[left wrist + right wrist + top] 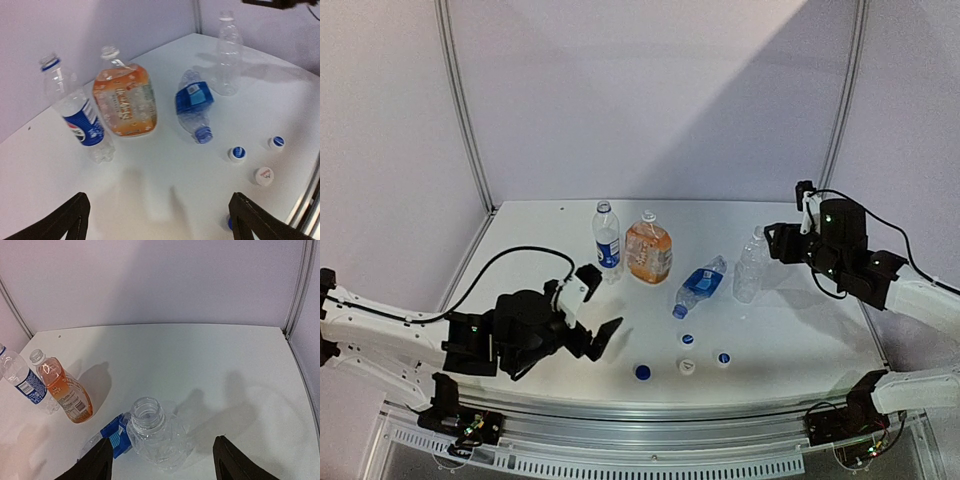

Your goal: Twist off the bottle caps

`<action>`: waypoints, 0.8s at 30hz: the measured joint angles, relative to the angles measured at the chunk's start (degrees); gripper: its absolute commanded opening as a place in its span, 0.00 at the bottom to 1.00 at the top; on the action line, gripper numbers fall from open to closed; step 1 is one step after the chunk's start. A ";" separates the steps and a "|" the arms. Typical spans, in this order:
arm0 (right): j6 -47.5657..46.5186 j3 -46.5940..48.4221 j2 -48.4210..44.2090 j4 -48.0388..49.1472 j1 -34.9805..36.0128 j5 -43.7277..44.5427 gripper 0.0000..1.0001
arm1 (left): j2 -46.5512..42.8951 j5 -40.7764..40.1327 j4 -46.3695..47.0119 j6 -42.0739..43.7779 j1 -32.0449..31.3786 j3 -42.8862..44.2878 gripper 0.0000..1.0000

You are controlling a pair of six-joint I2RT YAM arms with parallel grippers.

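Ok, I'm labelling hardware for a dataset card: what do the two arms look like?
The left arm and right arm share white tubular links and bulky black wrist housings, the right one with small green lights. Fingers are flat, black and tapered. A black cable loops from each wrist.

A robot lab booth, this one; white worktop [800,340] boxed in by plain pale wall panels [650,100] on metal posts [463,100]; two cabled robot arms [380,335] bolted to an aluminium rail [650,460] up front.
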 measured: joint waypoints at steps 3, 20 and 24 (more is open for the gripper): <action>0.50 -0.57 -1.57 -2.08 0.00 0.15 0.72 | -2.64 -1.73 -1.18 -2.89 3.72 -0.90 0.99; 10.60 -20.24 -26.86 -5.84 -0.02 -2.82 0.99 | -6.78 -10.88 1.42 -9.49 8.90 -8.83 0.99; 10.97 -20.06 -24.76 -3.72 2.45 -1.57 0.99 | -6.34 -12.31 3.58 -8.98 9.01 -9.16 0.99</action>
